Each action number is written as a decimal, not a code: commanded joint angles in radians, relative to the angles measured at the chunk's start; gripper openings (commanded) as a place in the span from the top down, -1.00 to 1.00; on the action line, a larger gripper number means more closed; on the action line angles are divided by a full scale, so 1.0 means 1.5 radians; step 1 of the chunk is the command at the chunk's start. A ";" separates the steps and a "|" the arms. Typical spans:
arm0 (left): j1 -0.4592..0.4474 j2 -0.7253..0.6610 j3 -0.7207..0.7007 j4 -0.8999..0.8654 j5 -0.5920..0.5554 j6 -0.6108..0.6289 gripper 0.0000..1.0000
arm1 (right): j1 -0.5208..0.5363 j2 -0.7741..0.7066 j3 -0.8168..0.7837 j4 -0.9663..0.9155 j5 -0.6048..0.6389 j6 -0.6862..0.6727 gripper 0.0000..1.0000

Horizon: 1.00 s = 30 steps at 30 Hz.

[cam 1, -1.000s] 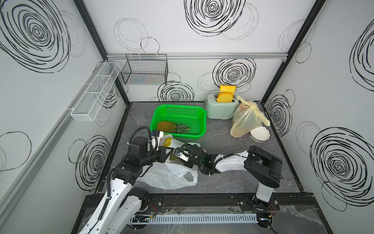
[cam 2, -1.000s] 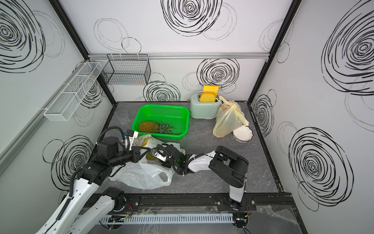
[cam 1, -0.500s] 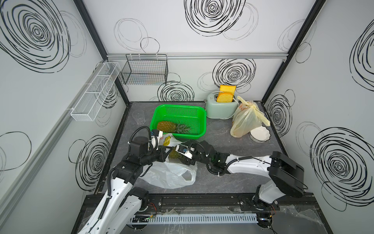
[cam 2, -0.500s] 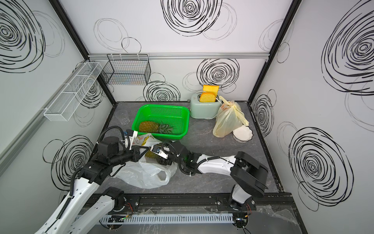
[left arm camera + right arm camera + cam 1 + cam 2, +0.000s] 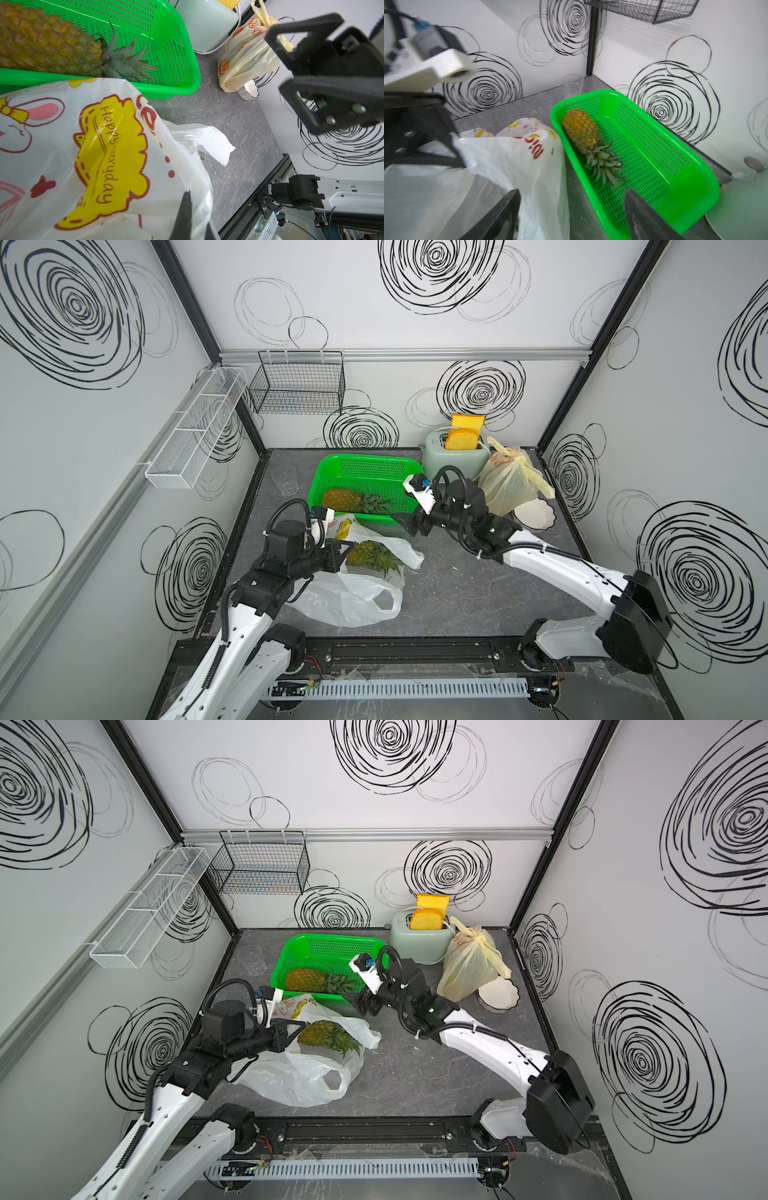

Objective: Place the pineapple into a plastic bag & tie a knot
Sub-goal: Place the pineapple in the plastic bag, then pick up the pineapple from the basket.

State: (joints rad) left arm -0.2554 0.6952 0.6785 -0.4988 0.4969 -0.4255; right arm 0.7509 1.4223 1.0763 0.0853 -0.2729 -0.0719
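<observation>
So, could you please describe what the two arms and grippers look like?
The left arm and right arm have white links, black joints and looping black cables. The left gripper and right gripper are black with triangular fingers, each topped by a white camera mount.

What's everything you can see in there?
pineapples: 2, yellow-brown, one in green basket, one in white bag
green basket: 1, green, table's back
white bag: 1, white, printed, front left
toaster: 1, pale green, back, holding bread
yellow bag: 1, yellow, knotted, beside toaster
dish: 1, white, by yellow bag
cup: 1, clear, back left
wire baskets: 2, black, white, on walls
left gripper: 1, black, shut on white bag
right gripper: 1, black, open, by green basket
</observation>
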 commanded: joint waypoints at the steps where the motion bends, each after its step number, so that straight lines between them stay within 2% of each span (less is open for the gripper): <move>1: -0.003 0.004 -0.005 0.024 0.003 0.006 1.00 | -0.030 0.085 0.055 -0.097 -0.068 -0.028 -0.67; 5: -0.003 0.005 -0.011 0.021 0.005 0.006 1.00 | -0.084 0.200 0.152 -0.128 -0.137 -0.101 -0.73; 9: 0.000 0.006 -0.014 0.021 0.006 0.005 1.00 | -0.098 0.307 0.240 -0.143 -0.180 -0.172 -0.85; 12: 0.002 0.009 -0.014 0.021 0.007 0.005 1.00 | -0.107 0.386 0.286 -0.119 -0.225 -0.172 -0.99; 17: 0.005 0.014 -0.010 0.012 0.006 0.006 1.00 | -0.101 0.498 0.390 -0.119 -0.273 -0.158 -0.98; 21: 0.006 0.016 -0.008 0.009 0.006 0.003 1.00 | -0.093 0.558 0.453 -0.124 -0.285 -0.166 -0.98; 30: 0.012 0.030 -0.002 0.004 0.014 0.007 1.00 | -0.082 0.698 0.657 -0.300 -0.241 -0.224 -0.98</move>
State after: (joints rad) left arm -0.2470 0.7345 0.6659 -0.5087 0.5018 -0.4255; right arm 0.6201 2.4325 2.0018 -0.2401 -0.6376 -0.3462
